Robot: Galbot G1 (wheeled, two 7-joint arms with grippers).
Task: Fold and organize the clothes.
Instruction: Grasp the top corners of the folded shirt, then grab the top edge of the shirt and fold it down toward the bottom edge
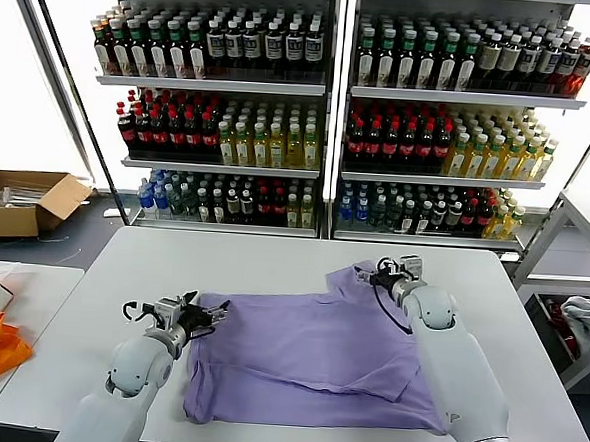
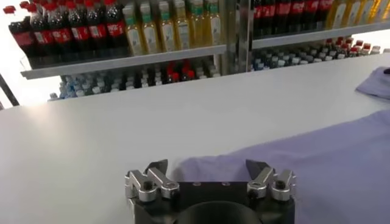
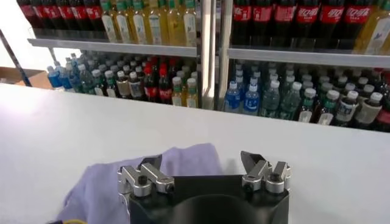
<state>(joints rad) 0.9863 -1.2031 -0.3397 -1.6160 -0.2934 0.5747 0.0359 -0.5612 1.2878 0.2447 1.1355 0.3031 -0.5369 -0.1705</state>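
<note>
Two tools: the left tool point(image 1: 191, 316) is seen at the shirt's left edge, the right tool point(image 1: 390, 274) at its far right sleeve; on both, the jaws stand apart with nothing clamped.
One garment: a lavender T-shirt point(image 1: 312, 357) is laid mostly flat on the white counter point(image 1: 273, 260), the far right sleeve bunched.
Progress: judged early; no finished fold is seen, and the folding and tidying are left.
Beyond: two shelving units of bottled drinks point(image 1: 321, 122) are ranged behind the counter.
</note>
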